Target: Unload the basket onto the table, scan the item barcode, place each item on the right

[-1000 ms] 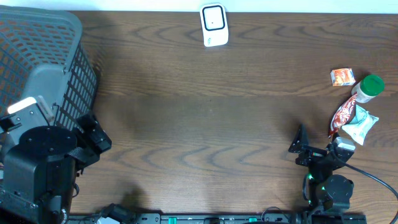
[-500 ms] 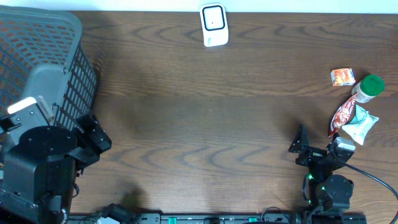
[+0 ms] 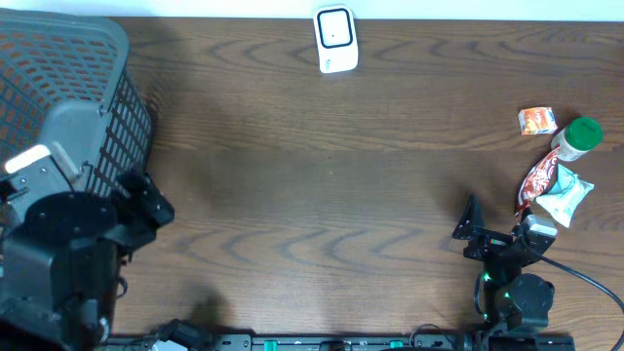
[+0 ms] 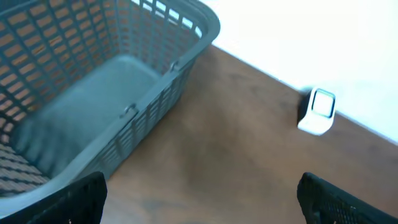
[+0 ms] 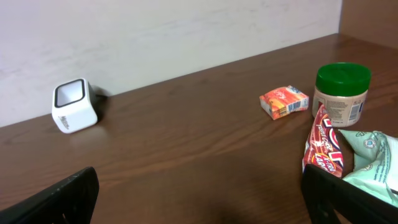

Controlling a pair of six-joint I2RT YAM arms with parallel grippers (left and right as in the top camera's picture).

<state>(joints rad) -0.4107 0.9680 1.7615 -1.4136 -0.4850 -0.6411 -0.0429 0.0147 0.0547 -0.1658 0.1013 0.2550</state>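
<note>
While the left pincer [image 4: 208,202] and right pincer [image 3: 502,232] stand released and empty, the packet [image 3: 536,182] lies just beside the right one, at the tabletop's [image 3: 322,195] right edge, well apart from the scanner [image 3: 334,39].

A dark wooden table [image 3: 322,195] fills the view. At its far edge, about the middle, stands a white barcode scanner [image 3: 334,39], well apart from everything else. A grey plastic basket [image 3: 58,78] sits at the far left corner, and the left arm [image 3: 68,244] rises just in front of it, overlapping its near wall. On the right edge lie a small orange box [image 3: 537,121], a jar with a green lid [image 3: 577,137], a red snack packet [image 3: 538,183] and a pale green packet [image 3: 567,197], bunched together. The right gripper [image 3: 497,214] rests just beside the packets, jaws spread and holding nothing.
</note>
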